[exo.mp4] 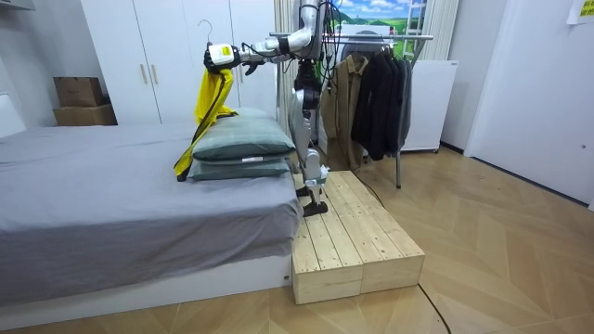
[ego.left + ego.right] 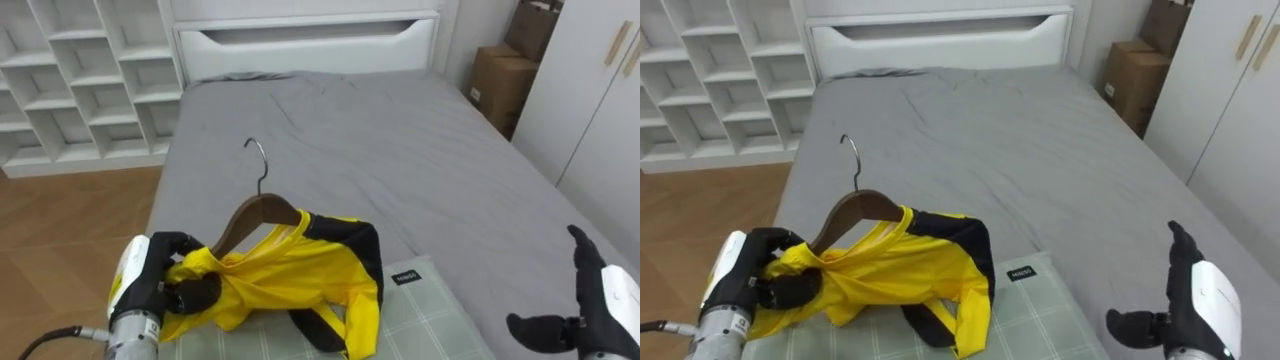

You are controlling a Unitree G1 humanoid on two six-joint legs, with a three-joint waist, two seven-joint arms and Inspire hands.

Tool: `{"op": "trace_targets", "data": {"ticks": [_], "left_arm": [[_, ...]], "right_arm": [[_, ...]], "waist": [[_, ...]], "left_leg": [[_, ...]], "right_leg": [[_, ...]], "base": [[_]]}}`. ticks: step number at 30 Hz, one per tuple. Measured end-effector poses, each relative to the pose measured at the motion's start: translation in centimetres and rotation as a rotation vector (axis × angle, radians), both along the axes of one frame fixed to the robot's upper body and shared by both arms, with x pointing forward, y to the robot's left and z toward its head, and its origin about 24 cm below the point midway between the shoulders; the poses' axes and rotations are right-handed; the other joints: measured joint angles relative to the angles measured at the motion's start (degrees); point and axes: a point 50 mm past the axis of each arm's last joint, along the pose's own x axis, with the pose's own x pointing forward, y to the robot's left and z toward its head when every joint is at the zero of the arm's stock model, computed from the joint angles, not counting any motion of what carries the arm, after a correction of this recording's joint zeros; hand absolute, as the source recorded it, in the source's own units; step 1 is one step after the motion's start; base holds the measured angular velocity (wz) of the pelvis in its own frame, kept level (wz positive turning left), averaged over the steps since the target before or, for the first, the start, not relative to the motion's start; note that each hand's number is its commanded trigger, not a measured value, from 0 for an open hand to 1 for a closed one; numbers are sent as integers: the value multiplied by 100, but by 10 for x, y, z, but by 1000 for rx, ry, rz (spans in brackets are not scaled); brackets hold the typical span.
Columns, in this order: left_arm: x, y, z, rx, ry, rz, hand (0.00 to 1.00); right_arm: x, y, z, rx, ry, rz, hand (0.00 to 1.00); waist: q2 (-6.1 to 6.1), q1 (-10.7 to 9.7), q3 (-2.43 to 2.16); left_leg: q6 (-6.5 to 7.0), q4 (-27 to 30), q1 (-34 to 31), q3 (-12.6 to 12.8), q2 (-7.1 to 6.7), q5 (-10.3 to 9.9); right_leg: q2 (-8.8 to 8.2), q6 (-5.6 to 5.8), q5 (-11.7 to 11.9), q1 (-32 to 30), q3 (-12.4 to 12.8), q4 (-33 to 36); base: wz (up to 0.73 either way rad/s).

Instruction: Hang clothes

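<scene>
Jacket (image 2: 290,270), yellow, is dangling over the bed (image 2: 400,150) and pillows (image 2: 420,315), draped on its hanger (image 2: 255,212). The left hand (image 2: 165,278) is gripping cloth and hanger end, fingers curled tight; the right hand (image 2: 600,300) is hovering, fingers spread, empty. It's needing the hook (image 2: 257,155) kept upright and free. Room view is revealing the rack (image 1: 390,37) behind the robot.

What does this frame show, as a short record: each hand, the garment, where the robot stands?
left hand: shut on yellow jacket and wooden hanger end
right hand: open, empty, over bed
garment: on hanger, held up over pillows
robot: stands on wooden platform by bed; clothes rack behind
</scene>
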Motion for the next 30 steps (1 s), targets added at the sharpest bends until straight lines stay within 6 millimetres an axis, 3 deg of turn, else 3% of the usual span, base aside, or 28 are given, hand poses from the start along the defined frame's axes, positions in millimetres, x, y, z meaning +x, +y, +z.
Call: {"op": "trace_targets", "data": {"ticks": [4,9,15,20,25,30], "left_arm": [[0,0,3,1,-8,2,100],[-2,0,0,0,13,13,100],[-2,0,0,-2,14,10,100],[-1,-2,3,4,8,-8,100],[0,-2,8,35,-14,-21,100],[0,-4,7,42,-10,-33,100]], "right_arm": [[1,3,0,-2,1,9,0],[1,6,-3,8,34,27,0],[11,19,-3,21,111,167,0],[26,28,16,-47,110,290,0],[39,34,41,-109,53,370,0],[47,41,48,-144,53,412,0]], "waist": [[24,43,8],[64,5,13],[74,40,14],[59,109,22],[-96,184,95],[-159,183,83]], "left_leg": [[0,0,-13,-7,0,-1],[-1,4,-40,-85,3,-2],[-3,22,-53,-85,17,-3],[-3,37,-107,-75,15,-2],[-3,57,-134,-76,11,-2],[-1,81,-234,-97,-1,-2]], "right_leg": [[-4,-1,1,2,-35,0],[-18,-1,1,3,-260,4],[-14,-2,1,-12,-250,16],[-23,-3,2,-101,-258,90],[-26,-3,2,-110,-263,73],[-42,-3,2,-191,-286,90]], "base": [[4],[8],[0],[0],[0],[3]]}}
